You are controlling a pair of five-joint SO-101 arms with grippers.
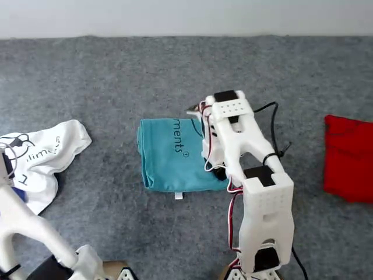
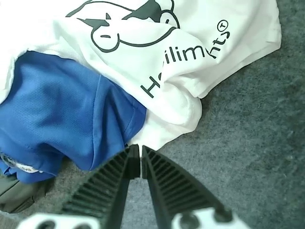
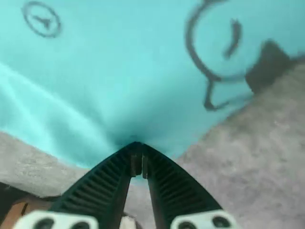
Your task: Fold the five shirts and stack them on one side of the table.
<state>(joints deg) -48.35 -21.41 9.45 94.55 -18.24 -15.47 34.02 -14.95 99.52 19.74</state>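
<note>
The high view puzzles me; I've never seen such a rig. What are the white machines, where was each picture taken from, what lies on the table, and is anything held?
They are a left arm and a right arm, small robots each ending in a black gripper. The high view comes from a fixed camera looking down on the grey table. The other two come from cameras on the arms' wrists, each showing its own gripper close up. On the table lie a folded teal shirt, a crumpled white shirt with a blue shirt partly under it, and a red shirt. The right gripper is shut on the teal shirt's edge. The left gripper is shut by the blue shirt, holding nothing visible.
</note>
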